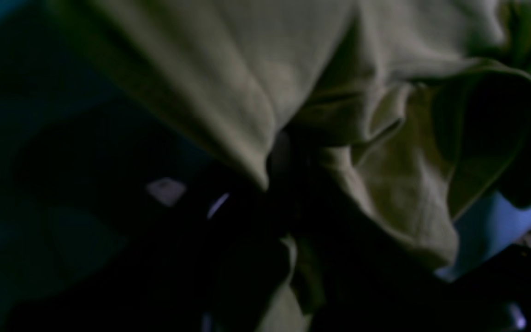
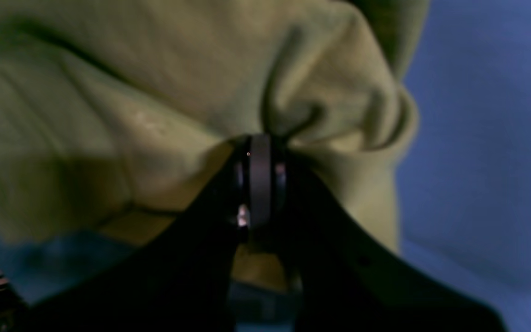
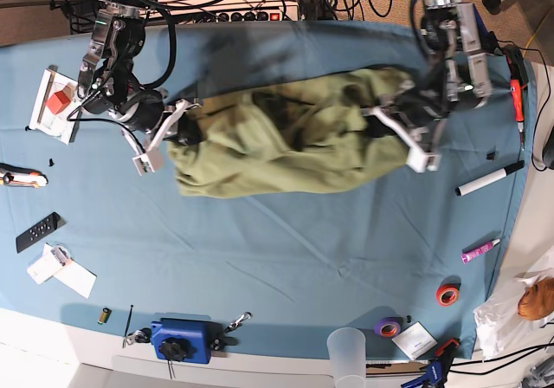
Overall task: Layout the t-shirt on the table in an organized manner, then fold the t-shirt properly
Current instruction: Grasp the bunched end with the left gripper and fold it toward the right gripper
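The olive-green t-shirt (image 3: 286, 141) hangs bunched and wrinkled, stretched sideways between my two grippers over the blue-teal table (image 3: 277, 258). My right gripper (image 3: 176, 132) is on the left of the base view and is shut on the shirt's left end. The right wrist view shows its jaws (image 2: 261, 159) pinched on a fold of the t-shirt (image 2: 155, 83). My left gripper (image 3: 391, 130) is on the right and grips the shirt's right end. In the left wrist view, the t-shirt (image 1: 256, 78) drapes over the dark left gripper (image 1: 284, 193), whose fingertips are hidden.
A white marker (image 3: 489, 178), a pink marker (image 3: 480, 250), a red tape roll (image 3: 447, 294) and a purple tape roll (image 3: 388, 326) lie at the right. A clear cup (image 3: 348, 353) and a blue tool (image 3: 182, 340) stand at the front. A black remote (image 3: 37, 231) and a red block (image 3: 58, 100) are at the left.
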You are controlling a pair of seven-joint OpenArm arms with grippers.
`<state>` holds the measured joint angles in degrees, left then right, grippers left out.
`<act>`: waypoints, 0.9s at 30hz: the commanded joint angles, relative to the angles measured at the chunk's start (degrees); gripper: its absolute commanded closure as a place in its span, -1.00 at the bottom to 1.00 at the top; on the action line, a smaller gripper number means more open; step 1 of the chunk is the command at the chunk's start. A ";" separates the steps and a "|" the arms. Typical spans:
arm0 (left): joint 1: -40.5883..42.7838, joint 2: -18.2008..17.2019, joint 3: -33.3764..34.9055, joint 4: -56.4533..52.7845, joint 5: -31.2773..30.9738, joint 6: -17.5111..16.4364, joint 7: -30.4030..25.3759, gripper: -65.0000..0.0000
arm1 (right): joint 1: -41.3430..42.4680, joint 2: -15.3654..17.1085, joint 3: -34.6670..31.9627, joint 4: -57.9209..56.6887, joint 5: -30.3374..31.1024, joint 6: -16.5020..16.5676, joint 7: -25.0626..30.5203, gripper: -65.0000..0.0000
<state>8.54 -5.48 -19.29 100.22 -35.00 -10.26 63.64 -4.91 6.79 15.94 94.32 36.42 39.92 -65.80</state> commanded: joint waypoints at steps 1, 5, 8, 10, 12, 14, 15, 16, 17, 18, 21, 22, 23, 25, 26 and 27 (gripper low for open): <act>-0.87 -1.49 -1.97 1.16 -1.01 -0.98 -0.33 1.00 | 1.73 0.50 0.13 0.81 2.86 0.08 0.74 1.00; -1.77 -4.17 -5.01 1.16 -6.43 -5.46 0.02 1.00 | 4.59 0.50 0.13 0.83 8.63 0.08 -1.75 0.62; -1.75 -5.99 -4.94 1.16 -9.92 -7.26 0.94 1.00 | 5.97 0.50 0.13 0.81 10.16 0.08 -2.05 0.51; -1.73 -6.58 -4.94 1.29 -14.49 -10.29 2.67 1.00 | 6.21 0.50 0.15 0.83 10.82 0.08 -1.97 0.51; -1.73 -6.60 -4.94 1.92 -20.00 -13.42 4.37 1.00 | 6.16 0.50 0.15 0.81 10.56 0.08 -2.03 0.51; -1.70 -6.54 -4.83 3.28 -24.55 -15.78 4.98 1.00 | 6.14 0.50 0.15 0.81 10.03 0.08 -2.21 0.51; -1.73 -6.27 -4.83 4.31 -25.83 -16.68 4.94 1.00 | 6.14 0.50 0.15 0.81 10.03 0.08 -2.25 0.51; -1.73 -5.88 -4.83 5.64 -26.47 -16.85 4.94 1.00 | 6.14 0.50 0.20 0.81 10.03 0.08 -2.40 0.51; -1.73 -5.22 -4.83 7.13 -26.99 -16.83 4.92 1.00 | 6.14 0.50 0.20 0.81 10.03 0.08 -2.49 0.51; -1.73 -4.44 -4.59 8.61 -27.30 -16.85 4.85 1.00 | 6.14 0.50 0.20 0.81 10.03 0.08 -2.69 0.51; -1.70 -2.19 -1.31 11.52 -27.15 -16.87 3.98 1.00 | 6.14 0.50 0.20 0.81 10.03 0.08 -2.82 0.51; -1.73 -1.79 0.90 11.82 -26.53 -16.87 3.28 1.00 | 6.14 0.50 0.20 0.81 10.01 0.08 -2.82 0.51; -1.77 -1.42 3.43 11.96 -24.85 -16.85 1.99 1.00 | 6.16 0.50 0.20 0.81 9.70 0.08 -2.82 0.51; -2.27 -0.17 8.46 11.98 -20.06 -16.57 -0.83 1.00 | 6.16 0.50 0.22 0.81 7.78 0.08 -2.75 0.51; -2.89 0.61 10.69 11.98 -17.79 -16.26 -1.77 1.00 | 6.16 0.50 0.31 0.81 6.95 0.08 -2.75 0.51; -3.67 1.53 12.52 12.00 -15.93 -15.41 -2.27 1.00 | 6.14 0.50 0.39 0.81 6.25 0.08 -2.73 0.51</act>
<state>5.93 -4.14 -6.57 111.00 -48.90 -25.30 63.44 0.16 6.81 16.12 94.17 41.80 39.90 -69.69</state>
